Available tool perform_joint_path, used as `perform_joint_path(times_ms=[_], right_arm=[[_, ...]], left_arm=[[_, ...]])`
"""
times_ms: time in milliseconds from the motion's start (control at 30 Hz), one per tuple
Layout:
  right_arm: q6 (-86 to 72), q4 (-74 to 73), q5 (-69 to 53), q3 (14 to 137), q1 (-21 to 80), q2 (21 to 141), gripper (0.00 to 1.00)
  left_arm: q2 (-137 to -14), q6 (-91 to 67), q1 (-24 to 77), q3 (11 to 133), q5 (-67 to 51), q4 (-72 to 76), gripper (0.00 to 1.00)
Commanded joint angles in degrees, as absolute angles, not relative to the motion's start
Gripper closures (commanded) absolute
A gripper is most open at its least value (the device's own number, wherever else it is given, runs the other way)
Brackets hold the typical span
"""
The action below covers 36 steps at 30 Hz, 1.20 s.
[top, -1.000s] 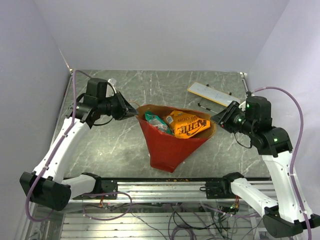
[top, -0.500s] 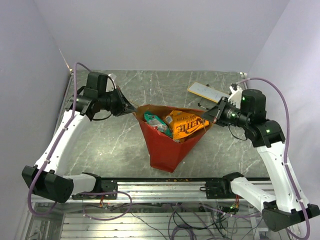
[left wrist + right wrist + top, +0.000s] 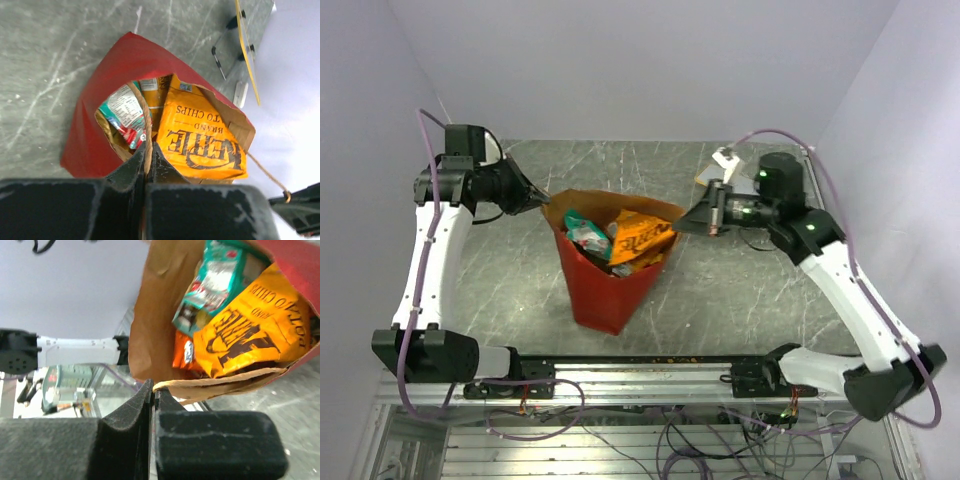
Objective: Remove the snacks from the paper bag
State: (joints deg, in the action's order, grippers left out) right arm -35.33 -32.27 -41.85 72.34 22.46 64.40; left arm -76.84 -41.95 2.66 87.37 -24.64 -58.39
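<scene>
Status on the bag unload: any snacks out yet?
Done: nothing unloaded; the top view shows no packet outside the paper bag. In hand: the left gripper and right gripper are each shut on opposite edges of the bag, holding its mouth open. Left: everything, including the orange chip bag and teal packet inside.

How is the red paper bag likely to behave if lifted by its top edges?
Probably floppy: the paper bag is creased, its mouth stretched between the left gripper and right gripper, shut on opposite sides. Likely light for its size, holding puffy packets like the orange chip bag. It narrows toward the base, so it may tip if released.
</scene>
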Motion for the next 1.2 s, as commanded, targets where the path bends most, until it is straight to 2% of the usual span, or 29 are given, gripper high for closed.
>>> perform_joint_path(times_ms=[0, 133, 300, 500, 600, 633, 733, 933, 1167], right_arm=[[-35.9, -24.2, -40.3, 78.6, 33.1, 70.2, 1.0], [-39.0, -22.1, -37.3, 82.7, 35.2, 74.5, 1.0], [-38.7, -25.1, -28.0, 85.0, 35.1, 73.8, 1.0], [-40.0, -29.5, -18.1, 77.7, 34.7, 68.6, 0.99], [-42.7, -31.5, -14.6, 74.3, 34.2, 66.4, 0.93], [-43.9, -32.1, -13.1, 73.2, 34.1, 65.7, 0.89], [-46.4, -32.6, -10.5, 71.0, 33.9, 63.9, 0.64], [-50.0, -28.3, -11.4, 67.6, 34.0, 61.9, 0.39], [-52.7, -16.4, -12.8, 60.9, 33.9, 61.1, 0.27]], left_arm=[[-76.0, -38.3, -0.6, 89.1, -27.3, -58.6, 0.93], [-73.8, -38.3, -0.8, 86.4, -27.2, -59.3, 0.93], [-73.5, -37.7, -0.9, 84.6, -28.1, -61.6, 0.93], [-73.3, -34.8, -0.9, 84.4, -27.6, -64.4, 0.93], [-72.6, -33.2, -0.9, 84.2, -27.5, -65.6, 0.93], [-71.7, -33.5, -0.9, 83.1, -27.5, -65.0, 0.93], [-69.1, -34.4, -0.9, 80.3, -28.9, -62.3, 0.93], [-69.0, -33.9, -0.9, 80.0, -31.7, -62.7, 0.93], [-69.2, -33.0, -0.9, 80.3, -30.8, -63.8, 0.93]])
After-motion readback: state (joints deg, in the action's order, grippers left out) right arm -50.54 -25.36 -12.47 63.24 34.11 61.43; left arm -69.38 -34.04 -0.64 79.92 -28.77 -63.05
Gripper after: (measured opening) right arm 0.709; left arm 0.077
